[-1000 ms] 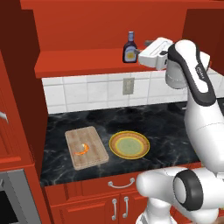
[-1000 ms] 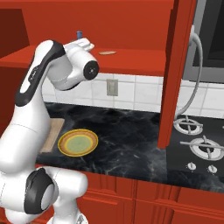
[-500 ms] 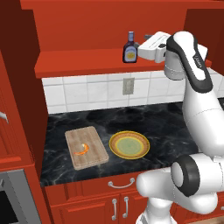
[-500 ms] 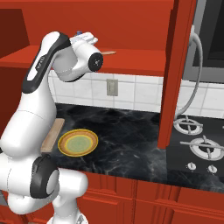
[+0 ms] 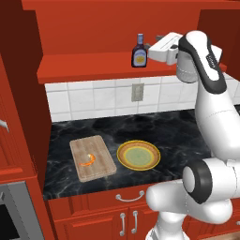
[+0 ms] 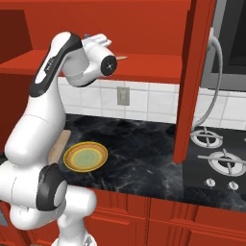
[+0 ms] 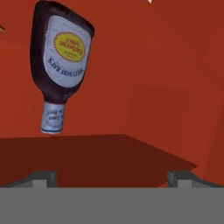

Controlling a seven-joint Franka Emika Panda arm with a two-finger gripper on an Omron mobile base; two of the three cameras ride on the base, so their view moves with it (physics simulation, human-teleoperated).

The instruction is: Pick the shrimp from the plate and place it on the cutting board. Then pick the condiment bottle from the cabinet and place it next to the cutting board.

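The dark condiment bottle (image 5: 139, 50) with its yellow round label stands upright on the red cabinet's open shelf (image 5: 84, 70). My gripper (image 5: 151, 47) hovers at shelf height just right of the bottle, apart from it. In the hand view the bottle (image 7: 61, 57) appears upside down at the upper left, and my gripper (image 7: 113, 178) is open and empty, with the bottle left of the gap between the tips. The orange shrimp (image 5: 87, 160) lies on the tan cutting board (image 5: 101, 164), left of the yellow-rimmed plate (image 5: 138, 143) on the dark counter.
A small flat tan thing (image 6: 121, 58) lies on the shelf to the right of the hand. A red upright panel (image 6: 190, 86) divides the counter from the stove burners (image 6: 216, 153). A wall outlet (image 5: 137, 92) sits in the white tiles below the shelf.
The hand has stayed at shelf height beside the bottle and shifted only slightly. The jaws stayed open. Shrimp, board and plate have not moved.
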